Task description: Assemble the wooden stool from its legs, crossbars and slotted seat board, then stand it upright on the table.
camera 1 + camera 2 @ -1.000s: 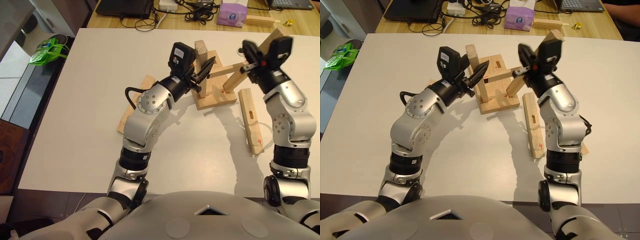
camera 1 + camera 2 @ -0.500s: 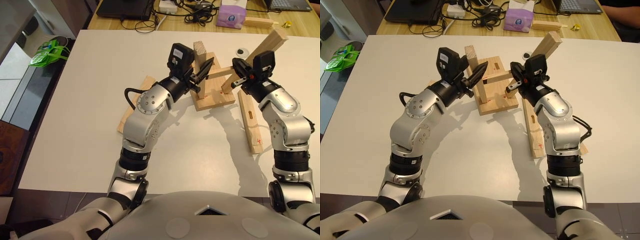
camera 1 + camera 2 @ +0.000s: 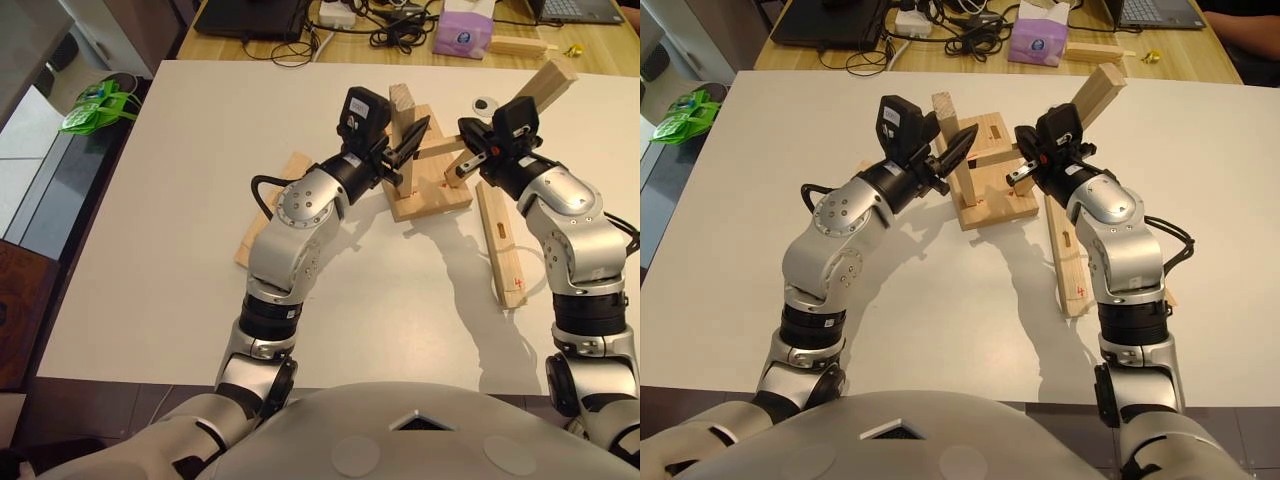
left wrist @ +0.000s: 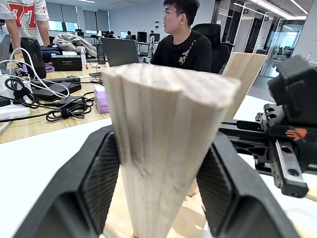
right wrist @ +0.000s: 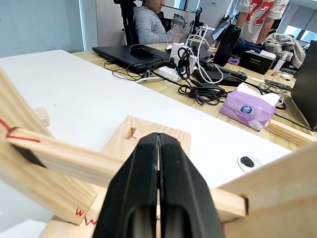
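The slotted seat board (image 3: 432,192) lies flat on the white table. An upright leg (image 3: 402,104) stands on it, and my left gripper (image 3: 405,152) is shut on that leg, its fingers (image 4: 99,173) on both sides of the leg (image 4: 163,134). A crossbar (image 3: 438,148) runs from this leg to a tilted leg (image 3: 542,84) leaning off to the right. My right gripper (image 3: 463,152) hovers at the crossbar's right end with its fingers (image 5: 158,148) pressed together on nothing, just above the crossbar (image 5: 64,158). A loose leg (image 3: 500,240) lies beside my right arm.
Another wooden piece (image 3: 268,205) lies under my left arm. A small round disc (image 3: 486,103) sits behind the stool parts. On the wooden desk beyond the table's far edge are a purple tissue box (image 3: 464,30), cables, a laptop and a wood bar (image 3: 520,43).
My right gripper has come down and to the left, from up by the tilted leg to the crossbar's right end. The left arm has kept still on the upright leg.
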You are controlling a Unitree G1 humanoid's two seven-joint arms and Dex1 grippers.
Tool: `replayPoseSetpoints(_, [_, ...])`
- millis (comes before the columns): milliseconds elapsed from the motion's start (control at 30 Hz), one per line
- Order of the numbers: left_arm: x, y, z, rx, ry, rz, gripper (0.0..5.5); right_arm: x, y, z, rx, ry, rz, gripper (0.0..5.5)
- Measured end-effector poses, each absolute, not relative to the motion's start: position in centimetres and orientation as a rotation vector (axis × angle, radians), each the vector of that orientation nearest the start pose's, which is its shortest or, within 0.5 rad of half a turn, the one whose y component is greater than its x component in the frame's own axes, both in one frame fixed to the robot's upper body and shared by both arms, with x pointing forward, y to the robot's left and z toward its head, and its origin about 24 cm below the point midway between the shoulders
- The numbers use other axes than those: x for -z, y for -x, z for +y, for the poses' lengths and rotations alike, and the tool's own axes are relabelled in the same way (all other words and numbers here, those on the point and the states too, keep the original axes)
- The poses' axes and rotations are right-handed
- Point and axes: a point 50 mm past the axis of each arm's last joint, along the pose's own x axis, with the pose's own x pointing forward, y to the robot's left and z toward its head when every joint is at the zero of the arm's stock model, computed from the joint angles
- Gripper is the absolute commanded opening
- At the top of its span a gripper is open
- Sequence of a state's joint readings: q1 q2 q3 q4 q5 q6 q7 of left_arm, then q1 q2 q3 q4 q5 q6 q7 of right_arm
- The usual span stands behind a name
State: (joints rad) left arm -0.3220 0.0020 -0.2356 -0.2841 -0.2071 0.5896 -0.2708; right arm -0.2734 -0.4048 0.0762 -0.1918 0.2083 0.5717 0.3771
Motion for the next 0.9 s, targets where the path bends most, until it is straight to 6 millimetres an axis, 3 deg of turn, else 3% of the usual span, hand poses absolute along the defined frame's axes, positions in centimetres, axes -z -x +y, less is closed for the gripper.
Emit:
replayPoseSetpoints(200, [-13.3, -27.1, 4.5, 0.725, 0.113, 0.017, 3.26, -11.1, -28.8, -16.3, -0.456, 0.157, 0.092, 0.00])
replayPoseSetpoints(567, [-14.2, -27.0, 5.4, 0.679, 0.114, -0.048, 3.26, -11.4, -29.0, -16.5, -0.411, 0.118, 0.016, 0.00])
replayPoseSetpoints(733, [-14.6, -26.4, 5.6, 0.660, 0.124, -0.076, 3.26, -14.2, -29.9, -16.2, -0.315, 0.068, -0.101, 0.00])
replayPoseSetpoints(767, [-14.5, -26.3, 5.6, 0.658, 0.126, -0.072, 3.26, -14.2, -30.0, -16.1, -0.314, 0.071, -0.085, 0.00])
replayPoseSetpoints(833, [-14.4, -26.3, 5.6, 0.654, 0.130, -0.068, 3.26, -11.4, -30.0, -16.0, -0.335, 0.132, 0.123, 0.00])
replayPoseSetpoints(900, [-14.4, -26.3, 5.5, 0.645, 0.137, -0.067, 3.26, -11.0, -29.8, -16.1, -0.374, 0.195, 0.176, 0.00])
